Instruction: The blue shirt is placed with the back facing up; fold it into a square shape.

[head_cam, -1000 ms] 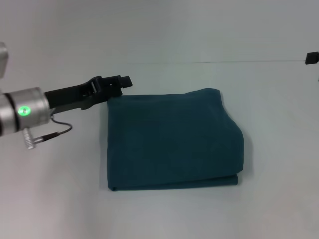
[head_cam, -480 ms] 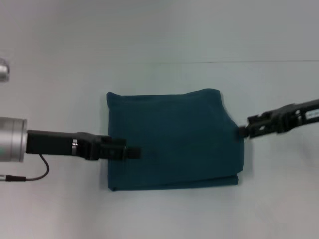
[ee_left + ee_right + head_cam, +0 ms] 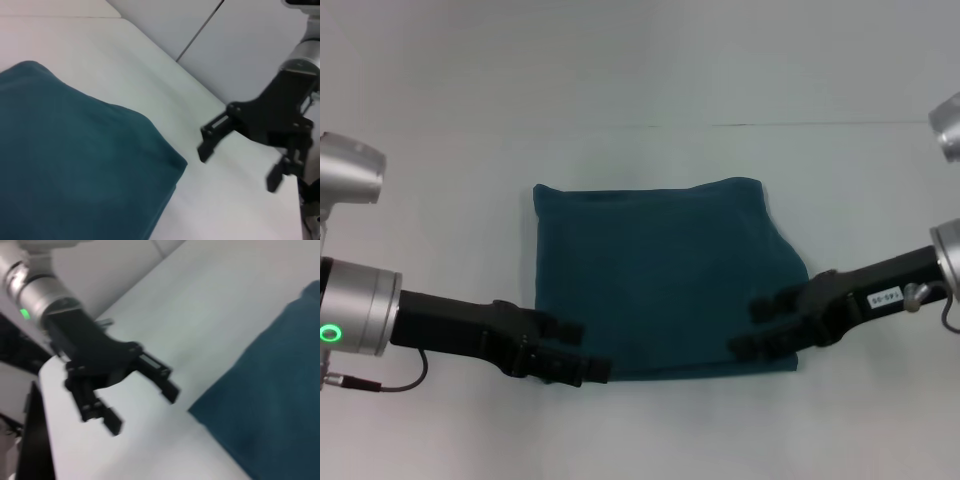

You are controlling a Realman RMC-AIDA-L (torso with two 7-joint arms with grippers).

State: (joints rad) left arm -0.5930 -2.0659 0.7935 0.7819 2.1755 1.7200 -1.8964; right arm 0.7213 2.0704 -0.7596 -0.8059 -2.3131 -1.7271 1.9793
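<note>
The blue shirt (image 3: 665, 270) lies folded into a rough square in the middle of the white table, plain side up, with layered edges along its front. My left gripper (image 3: 582, 350) is open at the shirt's front left corner, nothing between its fingers. At the front right corner my right gripper (image 3: 755, 328) is also open and holds nothing. The left wrist view shows the shirt (image 3: 75, 165) and, beyond its corner, the right gripper (image 3: 239, 165). The right wrist view shows the shirt (image 3: 270, 405) and the left gripper (image 3: 141, 407) open over bare table.
The white table (image 3: 440, 200) stretches all around the shirt, with its far edge (image 3: 720, 125) meeting a pale wall behind. Both arms reach in low from the sides near the front.
Both grippers have moved toward me, from the shirt's left and right sides down to its front corners. The shirt has not shifted.
</note>
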